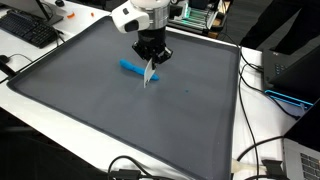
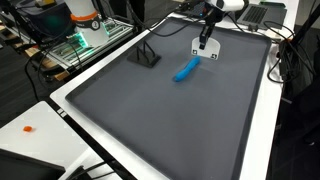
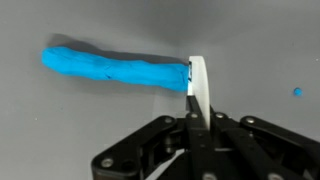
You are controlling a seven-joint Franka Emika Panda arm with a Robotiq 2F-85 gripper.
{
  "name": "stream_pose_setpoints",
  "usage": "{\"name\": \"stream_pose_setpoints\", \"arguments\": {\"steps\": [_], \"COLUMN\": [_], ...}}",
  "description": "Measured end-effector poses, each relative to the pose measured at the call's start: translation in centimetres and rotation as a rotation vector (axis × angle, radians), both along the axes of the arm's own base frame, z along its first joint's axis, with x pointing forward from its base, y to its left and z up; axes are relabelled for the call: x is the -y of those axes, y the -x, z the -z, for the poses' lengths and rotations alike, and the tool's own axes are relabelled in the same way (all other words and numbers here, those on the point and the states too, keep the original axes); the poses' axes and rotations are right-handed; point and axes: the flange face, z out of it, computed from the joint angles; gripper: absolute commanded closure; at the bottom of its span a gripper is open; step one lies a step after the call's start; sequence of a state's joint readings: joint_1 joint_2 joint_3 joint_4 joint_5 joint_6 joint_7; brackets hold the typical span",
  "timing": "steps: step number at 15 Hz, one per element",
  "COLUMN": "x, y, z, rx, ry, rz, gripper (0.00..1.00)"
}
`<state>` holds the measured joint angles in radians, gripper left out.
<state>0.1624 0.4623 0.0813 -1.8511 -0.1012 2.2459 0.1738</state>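
So the gripper (image 3: 195,128) has its fingers pressed together on a thin white blade (image 3: 198,85). You can see the pinch best in the wrist view, where the blade sticks straight out past the fingertips, edge-on to the camera.

The bit that matters is how it lines up with the blue roll (image 3: 115,68). The roll lies flat on the grey mat (image 1: 120,125), closer to the far edge than the near one in an exterior view, and roughly midway between the side edges. In the wrist view its long axis runs straight across the picture and the blade stands crosswise to it, right at one end. All of the roll stretches off to one side of the blade, with nothing on the other side except a tiny blue crumb (image 3: 297,91) well apart.

It looks like the blade is touching that end, but from the exterior views (image 2: 203,47) I honestly can't tell whether it's in contact or just beside it (image 2: 186,69).
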Motion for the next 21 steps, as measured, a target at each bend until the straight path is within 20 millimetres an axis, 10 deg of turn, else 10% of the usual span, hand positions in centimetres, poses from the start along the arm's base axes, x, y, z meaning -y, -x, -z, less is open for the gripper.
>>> {"name": "stream_pose_setpoints", "arguments": {"steps": [21], "x": [0.3], "y": [0.1], "z": [2.0], "rx": [-0.001], "ry": [0.029], "rz": [-0.044], "gripper": [0.99]}}
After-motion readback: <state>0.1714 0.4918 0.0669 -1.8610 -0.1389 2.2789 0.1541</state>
